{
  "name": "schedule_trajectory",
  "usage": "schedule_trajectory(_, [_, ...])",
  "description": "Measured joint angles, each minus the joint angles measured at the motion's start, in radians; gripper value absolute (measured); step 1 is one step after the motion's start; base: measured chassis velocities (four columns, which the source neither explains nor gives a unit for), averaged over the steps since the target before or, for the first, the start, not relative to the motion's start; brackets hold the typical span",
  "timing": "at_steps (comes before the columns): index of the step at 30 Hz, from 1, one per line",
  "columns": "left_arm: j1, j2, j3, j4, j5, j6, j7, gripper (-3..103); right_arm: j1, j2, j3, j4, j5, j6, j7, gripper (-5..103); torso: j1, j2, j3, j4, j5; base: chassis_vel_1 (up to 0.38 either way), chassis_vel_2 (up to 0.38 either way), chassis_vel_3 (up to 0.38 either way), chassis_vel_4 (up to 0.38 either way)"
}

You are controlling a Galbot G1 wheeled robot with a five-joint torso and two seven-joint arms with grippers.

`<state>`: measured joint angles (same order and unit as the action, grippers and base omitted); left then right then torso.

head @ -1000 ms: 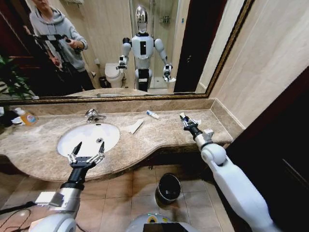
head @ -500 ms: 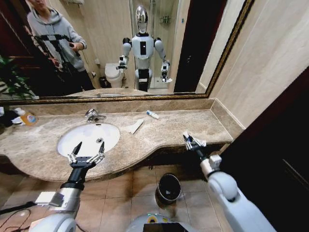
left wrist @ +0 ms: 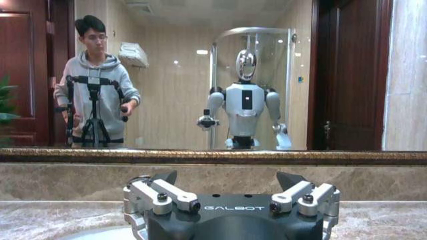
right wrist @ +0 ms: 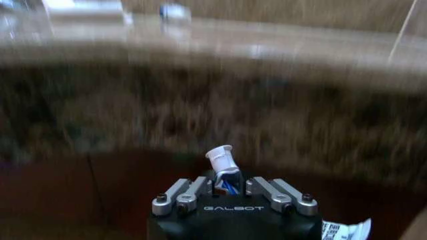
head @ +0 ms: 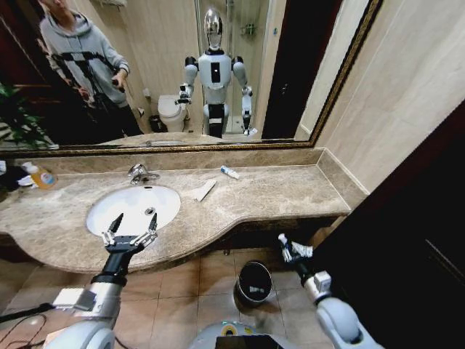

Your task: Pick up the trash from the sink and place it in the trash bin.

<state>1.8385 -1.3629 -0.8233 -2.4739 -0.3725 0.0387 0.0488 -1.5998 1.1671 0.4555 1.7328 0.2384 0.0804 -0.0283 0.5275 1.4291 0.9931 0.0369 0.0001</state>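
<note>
My right gripper (head: 285,247) hangs below the counter's front edge, shut on a small white tube of trash (head: 289,249). It is to the right of the black trash bin (head: 254,282) on the floor, and higher than it. In the right wrist view the white tube (right wrist: 220,156), with blue marks, sticks up between the shut fingers of the right gripper (right wrist: 227,182). My left gripper (head: 131,231) is open over the front rim of the white sink (head: 163,200); in its own wrist view the left gripper (left wrist: 227,181) holds nothing. A folded white paper (head: 203,190) and a small tube (head: 229,172) lie on the counter.
A chrome faucet (head: 140,173) stands behind the basin. A yellow-orange soap bottle (head: 42,176) sits at the far left of the marble counter (head: 290,193). A dark wall or door (head: 407,240) closes in on the right. The floor around the bin is tiled.
My right arm has come down from counter level to below the counter's edge, carrying the white tube toward the floor. The left arm has not moved.
</note>
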Motion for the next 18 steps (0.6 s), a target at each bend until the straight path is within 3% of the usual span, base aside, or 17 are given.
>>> schedule_trajectory(6, [0.000, 0.000, 0.000, 0.000, 0.000, 0.000, 0.000, 100, 0.064, 0.038, -0.054, -0.133, -0.037, -0.034, -0.012, 21, 0.000, 0.000, 0.000, 0.0000, -0.0001, 0.000, 0.000, 0.000, 0.000])
schedule_trajectory(18, [0.000, 0.000, 0.000, 0.000, 0.000, 0.000, 0.000, 100, 0.255, 0.151, -0.111, -0.480, -0.206, -0.050, -0.040, 21, 0.000, 0.000, 0.000, 0.0000, -0.0002, 0.000, 0.000, 0.000, 0.000])
